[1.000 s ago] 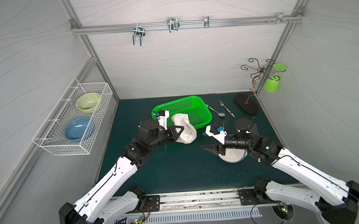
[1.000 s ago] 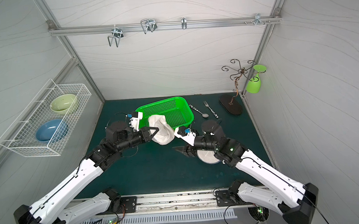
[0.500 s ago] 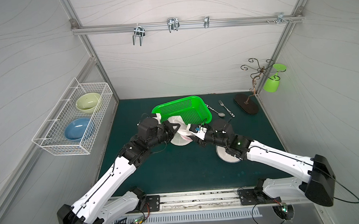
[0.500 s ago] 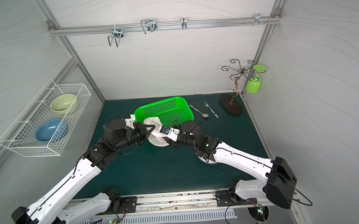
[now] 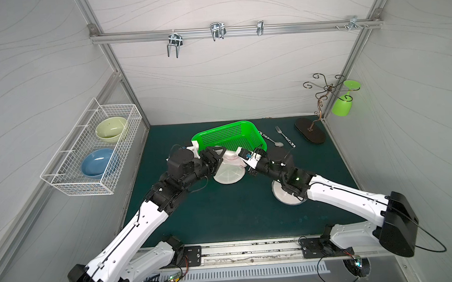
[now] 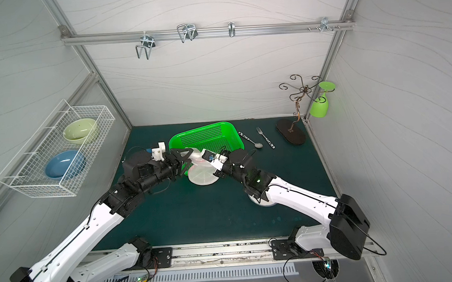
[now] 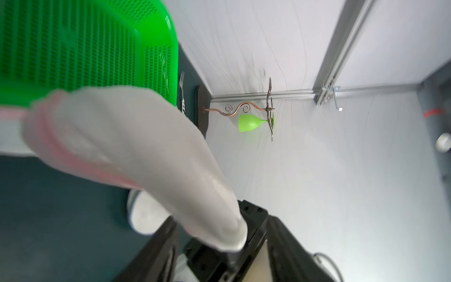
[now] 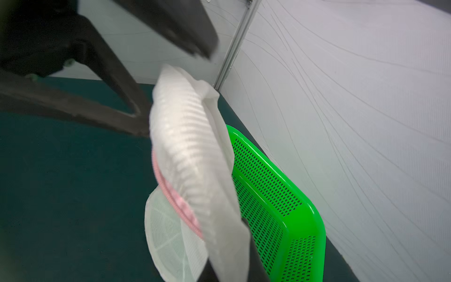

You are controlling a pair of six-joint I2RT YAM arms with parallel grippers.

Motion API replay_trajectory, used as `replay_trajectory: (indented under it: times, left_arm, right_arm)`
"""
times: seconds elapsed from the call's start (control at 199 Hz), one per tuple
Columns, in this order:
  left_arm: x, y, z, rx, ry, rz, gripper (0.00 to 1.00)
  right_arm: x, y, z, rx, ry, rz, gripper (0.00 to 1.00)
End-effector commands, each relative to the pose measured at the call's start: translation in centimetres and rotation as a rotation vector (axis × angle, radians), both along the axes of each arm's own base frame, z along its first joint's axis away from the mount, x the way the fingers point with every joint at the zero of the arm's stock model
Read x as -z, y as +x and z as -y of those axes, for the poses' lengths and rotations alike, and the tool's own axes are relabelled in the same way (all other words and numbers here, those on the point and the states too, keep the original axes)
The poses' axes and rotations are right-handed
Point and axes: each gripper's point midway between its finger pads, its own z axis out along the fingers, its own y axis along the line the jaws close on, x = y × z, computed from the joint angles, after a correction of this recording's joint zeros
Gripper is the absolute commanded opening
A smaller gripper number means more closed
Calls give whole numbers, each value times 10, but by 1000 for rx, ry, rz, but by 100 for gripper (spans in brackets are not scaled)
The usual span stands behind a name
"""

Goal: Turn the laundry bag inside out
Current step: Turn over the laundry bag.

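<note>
Laundry bag (image 5: 229,170) hangs over the counter (image 5: 223,216), just before the green basket (image 5: 230,136). Right gripper (image 8: 230,268) clamped on its fabric; left gripper (image 5: 218,154) jaws apart beside it. Judged step: setting grips. Next: left gripper takes the pink zipper rim (image 8: 170,195).

We see the laundry bag (image 8: 185,151) as soft white mesh cloth with pink trim. The basket (image 5: 230,136) is glossy green perforated plastic, and the mat (image 5: 223,213) is matt dark green. At the left of the frame, the rack (image 5: 78,182) is white coated wire and its blue bowl (image 5: 98,163) is smooth and glossy.
</note>
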Motion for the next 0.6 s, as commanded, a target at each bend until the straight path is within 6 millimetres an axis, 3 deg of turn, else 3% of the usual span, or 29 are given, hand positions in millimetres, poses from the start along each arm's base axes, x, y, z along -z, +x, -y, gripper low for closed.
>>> replay_trajectory:
  times: [0.0, 0.086, 0.196, 0.287, 0.428, 0.599]
  left_arm:
    - [-65, -13, -20, -20, 177, 423, 74]
    - [-74, -31, -29, 43, 481, 654, 76]
    - [-59, -44, -35, 167, 849, 835, 75]
    - [-43, -45, -34, 269, 1039, 902, 74]
    - [-25, -48, -9, 455, 1108, 1043, 74]
    - [-23, -41, 19, 520, 1062, 1169, 74]
  right_arm:
    - [-34, 2, 32, 36, 140, -53, 0]
    - [-41, -4, 50, -2, 162, -82, 0]
    - [-48, -22, 66, -96, 136, -100, 0]
    - [-52, -37, 76, -148, 96, -107, 0]
    - [-62, -58, 81, -219, 98, -127, 0]
    - [-72, -69, 77, -270, 148, -183, 0]
